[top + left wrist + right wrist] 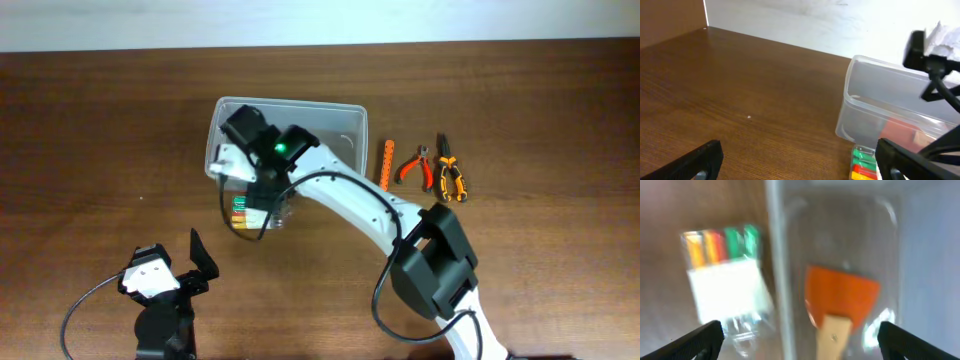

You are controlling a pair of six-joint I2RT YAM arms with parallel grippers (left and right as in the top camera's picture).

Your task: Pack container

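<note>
A clear plastic container [345, 108] stands at the middle back of the table. My right gripper [262, 192] hovers open over its front left corner. In the right wrist view its fingers [800, 335] straddle the container wall [777, 270]. An orange spatula with a wooden handle [840, 300] lies inside the container. A clear pack of coloured pieces [240, 212] lies on the table just outside the wall, also in the right wrist view [725, 275]. My left gripper [170, 258] is open and empty near the front left edge.
An orange strip [385, 165], red-handled pliers [415, 168] and yellow-and-black pliers [450, 178] lie to the right of the container. In the left wrist view, between my left gripper's fingers [802, 157], the container [875, 62] and the pack [864, 162] show at the right.
</note>
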